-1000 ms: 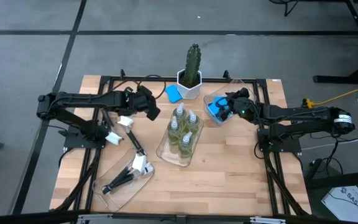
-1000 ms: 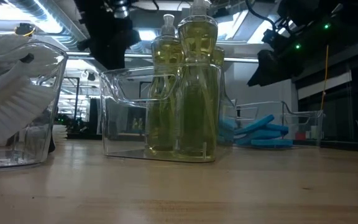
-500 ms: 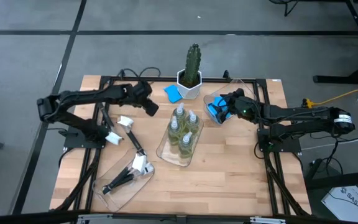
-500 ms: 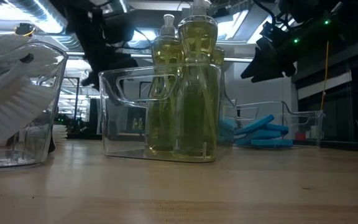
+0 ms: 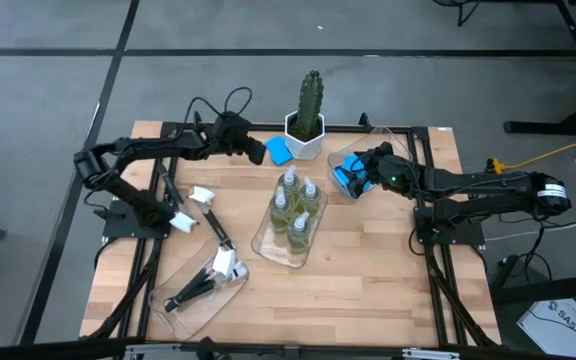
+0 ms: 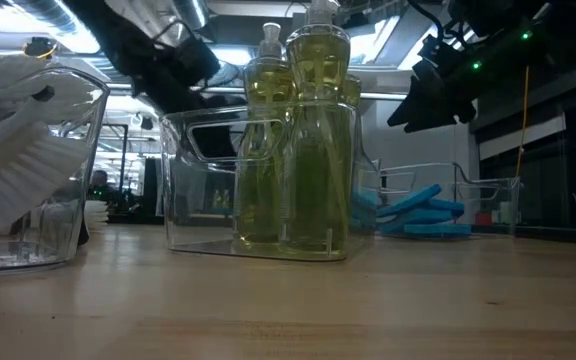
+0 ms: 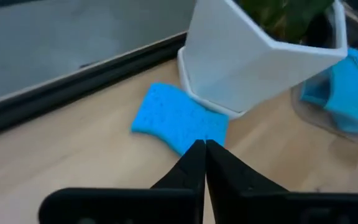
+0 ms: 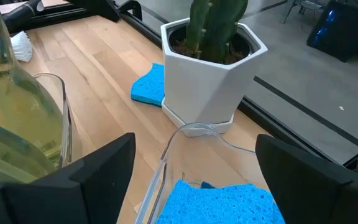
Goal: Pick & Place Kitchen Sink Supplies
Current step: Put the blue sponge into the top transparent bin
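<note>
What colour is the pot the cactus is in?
White. The cactus pot shows best in the right wrist view, standing beside a blue sponge.

The white pot (image 7: 260,56) hides one corner of the loose blue sponge (image 7: 179,124), and its top is cut off.

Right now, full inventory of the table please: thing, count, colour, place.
bottles: four, clear with yellow-green liquid, upright in the middle tray
loose sponge: one, blue, flat on the table beside the pot, right against it
binned sponges: at least two, blue, in the right tray
brushes: at least two, black handles and white heads, in the near-left tray; two more on the table left of the bottles
trays: three, clear
cactus: one, green, in a white pot, far edge
left gripper: shut, empty, next to the loose sponge
right gripper: open, over the right tray
</note>
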Robot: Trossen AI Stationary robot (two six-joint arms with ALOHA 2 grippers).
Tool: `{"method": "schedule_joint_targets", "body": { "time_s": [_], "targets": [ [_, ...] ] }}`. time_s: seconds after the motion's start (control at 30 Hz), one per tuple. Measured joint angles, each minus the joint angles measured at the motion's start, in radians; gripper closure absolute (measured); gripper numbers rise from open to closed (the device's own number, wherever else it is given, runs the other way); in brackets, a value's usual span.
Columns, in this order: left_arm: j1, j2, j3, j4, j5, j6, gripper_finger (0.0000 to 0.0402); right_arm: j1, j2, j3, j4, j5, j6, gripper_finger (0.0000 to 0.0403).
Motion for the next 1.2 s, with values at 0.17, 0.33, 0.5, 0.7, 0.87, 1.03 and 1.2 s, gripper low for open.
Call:
{"method": "schedule_joint_targets", "body": {
  "time_s": [0.17,0.33,0.5,0.7,0.87,1.03,1.2],
  "targets": [
    [0.013,0.095,0.007,0.107,0.002,0.043,0.0395,0.0,0.006,0.0,0.0,0.0,-0.004,0.0073],
    [0.036,0.177,0.048,0.11,0.009,0.077,0.0364,0.0,0.041,0.0,0.001,0.0,-0.006,0.0073],
    [0.049,0.254,0.102,0.11,0.01,0.08,0.0298,0.0,0.089,0.0,0.021,-0.001,-0.035,0.0073],
    [0.052,0.328,0.167,0.101,0.011,0.165,0.0218,0.0,0.123,0.0,0.089,-0.056,-0.09,0.0073],
    [0.052,0.389,0.227,0.052,0.011,0.182,0.0177,0.0,0.127,0.0,0.112,-0.105,-0.108,0.0073],
    [0.068,0.444,0.3,-0.026,0.01,0.181,0.0165,0.0,0.127,0.0,0.113,-0.104,-0.107,0.0073],
    [0.079,0.491,0.345,-0.076,0.008,0.183,0.0164,0.0,0.127,0.0,0.113,-0.104,-0.104,0.0073]
  ]
}}
